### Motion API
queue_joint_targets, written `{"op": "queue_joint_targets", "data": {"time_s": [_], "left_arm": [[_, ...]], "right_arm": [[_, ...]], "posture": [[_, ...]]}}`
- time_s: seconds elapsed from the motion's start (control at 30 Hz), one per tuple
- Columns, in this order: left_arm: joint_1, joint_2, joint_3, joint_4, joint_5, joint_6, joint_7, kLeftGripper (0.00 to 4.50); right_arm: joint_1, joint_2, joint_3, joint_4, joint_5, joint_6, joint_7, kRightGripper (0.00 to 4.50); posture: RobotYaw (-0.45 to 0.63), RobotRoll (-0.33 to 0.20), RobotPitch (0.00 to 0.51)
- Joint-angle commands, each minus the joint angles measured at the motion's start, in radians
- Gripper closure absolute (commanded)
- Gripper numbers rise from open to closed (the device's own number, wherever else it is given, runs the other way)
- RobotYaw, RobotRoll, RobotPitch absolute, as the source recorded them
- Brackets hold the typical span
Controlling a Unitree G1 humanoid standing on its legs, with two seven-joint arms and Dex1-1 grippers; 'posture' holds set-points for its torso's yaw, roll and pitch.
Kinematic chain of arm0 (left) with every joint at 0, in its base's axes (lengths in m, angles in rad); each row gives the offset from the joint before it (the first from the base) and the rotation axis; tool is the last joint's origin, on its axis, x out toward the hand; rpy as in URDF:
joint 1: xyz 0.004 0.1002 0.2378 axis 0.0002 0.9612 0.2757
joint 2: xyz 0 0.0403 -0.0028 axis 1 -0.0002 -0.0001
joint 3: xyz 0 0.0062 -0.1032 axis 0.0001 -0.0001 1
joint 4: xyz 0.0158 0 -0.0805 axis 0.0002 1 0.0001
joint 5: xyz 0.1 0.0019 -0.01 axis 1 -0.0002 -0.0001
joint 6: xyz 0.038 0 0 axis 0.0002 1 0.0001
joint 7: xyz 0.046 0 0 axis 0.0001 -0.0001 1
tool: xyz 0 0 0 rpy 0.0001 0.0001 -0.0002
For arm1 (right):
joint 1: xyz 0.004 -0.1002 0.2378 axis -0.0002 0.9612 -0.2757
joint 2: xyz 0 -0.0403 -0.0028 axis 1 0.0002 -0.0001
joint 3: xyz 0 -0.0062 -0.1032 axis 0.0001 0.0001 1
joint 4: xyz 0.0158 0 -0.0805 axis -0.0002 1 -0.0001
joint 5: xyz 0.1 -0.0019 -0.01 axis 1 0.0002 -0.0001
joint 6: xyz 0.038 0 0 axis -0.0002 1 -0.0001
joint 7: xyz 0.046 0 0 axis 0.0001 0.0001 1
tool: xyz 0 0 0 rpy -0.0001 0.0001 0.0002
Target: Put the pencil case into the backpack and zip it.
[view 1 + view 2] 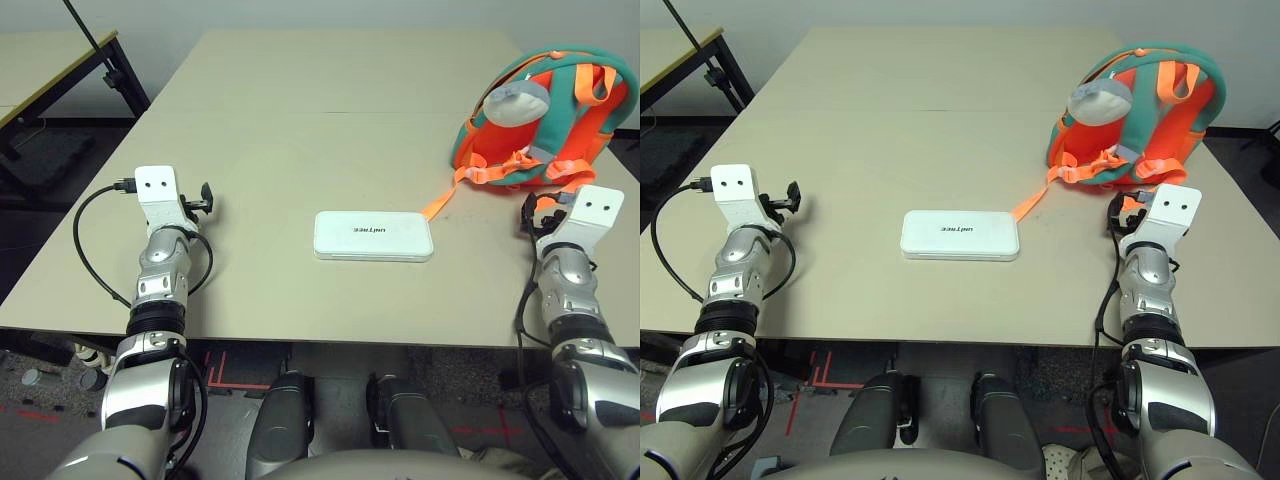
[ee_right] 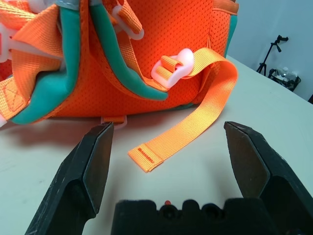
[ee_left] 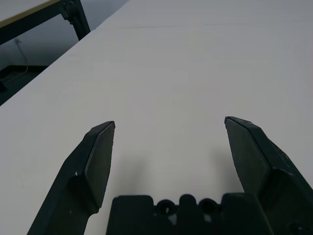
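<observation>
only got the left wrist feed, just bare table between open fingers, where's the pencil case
Observer: The pencil case lies flat mid-table, to the robot's right of the left hand, with a gap between them.
Operator: and the backpack
Observer: The backpack sits at the far right of the table, straps facing the robot, one orange strap trailing toward the case.
Operator: right hand doing anything
Observer: The right hand is open and empty, pointed at the backpack's base, with a loose strap end lying on the table between its fingers.
</observation>
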Motion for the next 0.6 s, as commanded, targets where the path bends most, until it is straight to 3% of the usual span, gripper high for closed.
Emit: {"op": "queue_joint_targets", "data": {"time_s": [0.03, 0.1, 0.2, 0.3, 0.37, 0.43, 0.6], "left_arm": [[-0.006, 0.002, 0.001, 0.008, -0.006, 0.008, 0.001, 0.00], [-0.011, -0.002, -0.005, -0.021, -0.011, 0.023, -0.010, 0.00], [-0.015, -0.019, -0.001, -0.101, -0.111, 0.140, -0.138, 0.00], [-0.028, 0.010, -0.040, -0.174, -0.159, 0.246, -0.280, 0.00], [-0.036, 0.040, -0.073, -0.225, -0.188, 0.319, -0.392, 0.00], [-0.043, 0.060, -0.083, -0.260, -0.227, 0.385, -0.469, 0.00], [-0.104, 0.146, -0.114, -0.374, -0.463, 0.787, -0.768, 0.00]], "right_arm": [[0.013, -0.006, 0.004, -0.017, -0.001, 0.015, 0.006, 0.03], [0.020, -0.008, 0.009, -0.042, -0.003, 0.022, 0.015, 0.03], [0.059, -0.018, 0.009, -0.130, 0.011, 0.051, 0.055, 0.03], [0.127, -0.029, 0.021, -0.265, 0.050, 0.134, 0.166, 0.19], [0.196, -0.047, 0.051, -0.400, 0.086, 0.221, 0.281, 0.62], [0.258, -0.070, 0.084, -0.519, 0.097, 0.295, 0.353, 1.37], [0.404, -0.183, 0.173, -0.869, 0.141, 0.528, 0.550, 3.28]], "posture": [[0.12, 0.000, 0.097], [0.12, 0.000, 0.099], [0.10, 0.000, 0.103], [0.10, 0.000, 0.106], [0.09, 0.000, 0.105], [0.07, 0.000, 0.108], [0.02, 0.000, 0.121]]}}
